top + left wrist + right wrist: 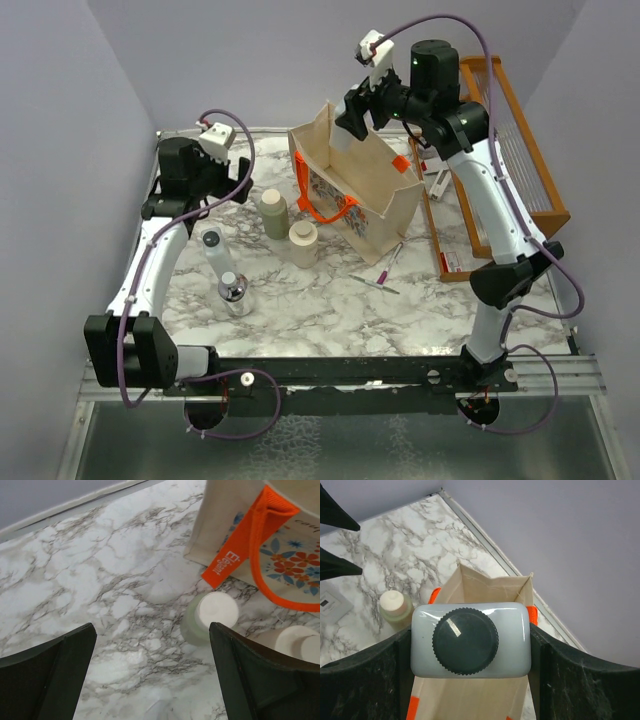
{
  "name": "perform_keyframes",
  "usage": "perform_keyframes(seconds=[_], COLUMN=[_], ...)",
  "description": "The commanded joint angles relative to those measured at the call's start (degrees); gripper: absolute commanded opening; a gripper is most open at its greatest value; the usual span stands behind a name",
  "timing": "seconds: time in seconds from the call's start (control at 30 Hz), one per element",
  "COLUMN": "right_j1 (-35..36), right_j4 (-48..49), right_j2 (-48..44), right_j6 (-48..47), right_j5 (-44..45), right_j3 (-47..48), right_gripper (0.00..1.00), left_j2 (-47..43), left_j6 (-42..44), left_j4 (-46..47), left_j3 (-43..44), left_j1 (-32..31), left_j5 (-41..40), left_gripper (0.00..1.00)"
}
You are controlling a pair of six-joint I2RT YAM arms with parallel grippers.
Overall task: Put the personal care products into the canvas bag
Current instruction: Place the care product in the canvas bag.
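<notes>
The canvas bag (pixel 372 195) stands upright mid-table with orange handles and a floral side (pixel 295 560). My right gripper (pixel 352 122) hangs over its open mouth (pixel 485 587), shut on a white bottle with a dark cap (pixel 470 640); the same bottle (pixel 342 142) shows from above. Left of the bag stand an olive-green bottle (pixel 274 213) and a beige one (pixel 303 243). A white bottle with a grey cap (pixel 218 255) and a short clear bottle with a chrome cap (pixel 235 292) are nearer the front. My left gripper (pixel 152 680) is open above bare marble, the olive-green bottle (pixel 212 612) just off its right finger.
An orange wooden slatted rack (pixel 505 150) leans at the right, with a small item (pixel 440 185) on its tray. Thin pen-like pieces (pixel 380 275) lie in front of the bag. Grey walls close in the back and both sides.
</notes>
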Motion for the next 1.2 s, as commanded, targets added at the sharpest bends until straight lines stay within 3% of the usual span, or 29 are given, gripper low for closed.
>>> perform_keyframes(seconds=[0.0, 0.4, 0.57, 0.67, 0.83, 1.07, 1.17], right_j1=[-0.8, -1.0, -1.0, -1.0, -1.0, -1.0, -1.0], right_j4=[9.5, 14.0, 16.4, 17.0, 18.2, 25.2, 30.6], right_j2=[2.3, 8.9, 11.3, 12.8, 14.6, 15.2, 14.8], right_j6=[-0.3, -0.5, 0.0, 0.0, 0.1, 1.5, 2.6], right_j5=[-2.1, -2.5, -3.0, -2.8, -2.5, -2.5, -3.1], right_j3=[2.5, 1.0, 0.2, 0.2, -0.9, -6.5, -10.4], right_gripper=[0.01, 0.01, 0.01, 0.01, 0.01, 0.01, 0.01], left_j2=[3.6, 17.7, 20.6, 22.4, 25.2, 26.3, 27.2], left_j6=[1.1, -3.8, -8.5, -9.4, -11.0, -10.8, -10.3], left_j4=[1.8, 7.3, 16.7, 17.9, 18.6, 17.4, 15.6], left_j3=[4.9, 11.4, 9.3, 10.4, 11.1, 11.1, 12.0], left_j1=[-4.5, -10.8, -11.3, -12.4, -13.6, -13.8, -13.8], left_j5=[5.1, 15.0, 18.0, 18.5, 19.3, 19.3, 20.2], left_gripper=[0.98, 0.81, 0.78, 0.75, 0.61, 0.26, 0.16])
